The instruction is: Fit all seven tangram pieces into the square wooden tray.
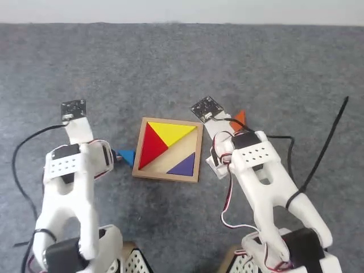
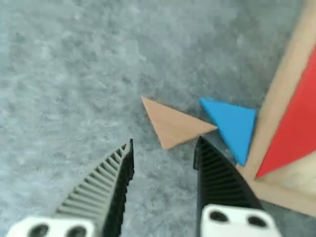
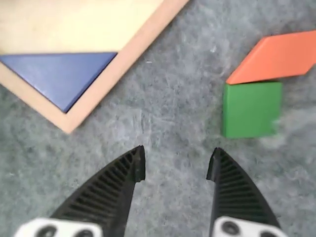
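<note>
Jaws of the left gripper [image 2: 163, 145] stand wide apart and hold nothing. Just ahead of its fingertips a tan triangle [image 2: 173, 126] lies on the grey carpet [image 2: 69, 69]. Its far corner meets a blue triangle [image 2: 232, 123], which rests against the rim of the wooden tray [image 2: 279, 94]. Beyond that rim a red triangle [image 2: 296, 131] sits inside the tray. The right gripper [image 3: 177, 155] is equally wide open and empty. A green square [image 3: 251, 108] lies ahead of one of its fingers, touching an orange parallelogram [image 3: 276, 57] farther out. Ahead of the other finger is a corner of the tray, holding a purple triangle [image 3: 59, 74]. A yellow triangle [image 1: 170, 132] lies farthest in, against the red one.
</note>
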Motion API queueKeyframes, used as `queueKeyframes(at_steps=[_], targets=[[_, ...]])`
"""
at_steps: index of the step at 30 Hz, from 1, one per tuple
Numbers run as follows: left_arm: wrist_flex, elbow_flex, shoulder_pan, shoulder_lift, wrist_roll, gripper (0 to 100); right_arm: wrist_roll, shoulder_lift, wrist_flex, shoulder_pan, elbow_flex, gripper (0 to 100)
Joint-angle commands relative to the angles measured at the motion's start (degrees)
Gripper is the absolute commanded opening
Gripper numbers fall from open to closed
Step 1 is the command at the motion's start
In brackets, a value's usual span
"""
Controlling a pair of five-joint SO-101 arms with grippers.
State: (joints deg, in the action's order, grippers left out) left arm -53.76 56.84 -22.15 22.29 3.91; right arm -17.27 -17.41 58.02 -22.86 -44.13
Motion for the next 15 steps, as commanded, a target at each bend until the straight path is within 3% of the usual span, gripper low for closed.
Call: queueKeyframes(at_steps=[1, 7, 10, 15], targets=[[-2.6, -2.8, -1.6, -0.1, -0.4, 20, -0.5, -2.8, -2.1, 0.7, -0.4, 21.6], [-5.7, -2.9, -1.4, -2.9, 6.8, 24, -0.4, -2.8, -2.5, 0.7, -0.7, 21.6], [-1.9, -3.9, -1.3, -8.0, 7.2, 23, -0.3, -2.8, -2.3, 0.7, -0.7, 21.6], [-3.3, -9.8, -1.3, -14.8, 7.3, 19, -0.3, -2.8, -2.3, 0.7, -0.7, 21.6]])
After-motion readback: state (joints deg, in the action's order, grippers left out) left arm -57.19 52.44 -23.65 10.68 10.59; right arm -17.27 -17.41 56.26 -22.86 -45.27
